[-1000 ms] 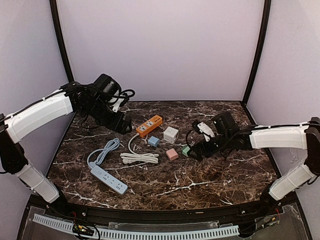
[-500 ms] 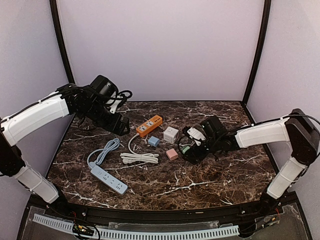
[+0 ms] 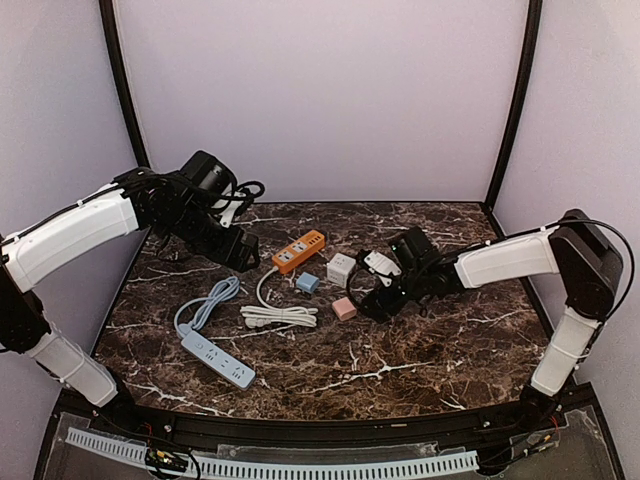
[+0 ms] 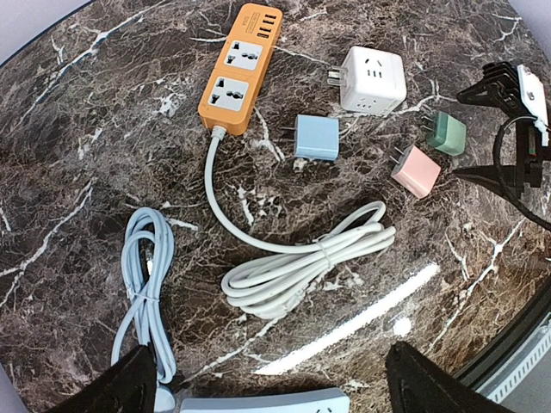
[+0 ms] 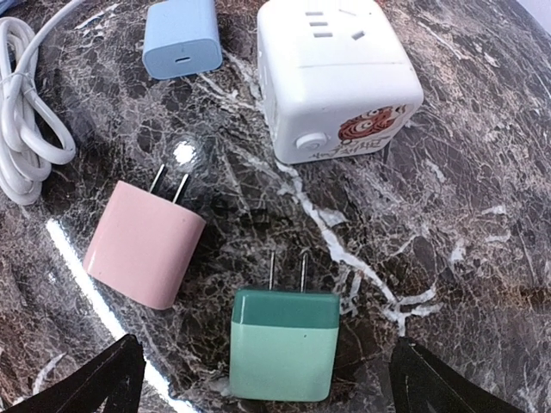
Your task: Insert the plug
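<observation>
My right claw hangs wide over the small two-tone green plastic plug: light, rigid, prob. slick; I'd pinch its flat sides.

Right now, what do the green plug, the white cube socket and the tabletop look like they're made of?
Green plug: likely moulded plastic, matte, two-tone body; its prongs look like bare metal. White cube socket: smooth plastic, slight sheen, rounded moulded edges. Tabletop: polished marble or a marble-print laminate; white veins and a sharp light glare, can't tell which.
</observation>
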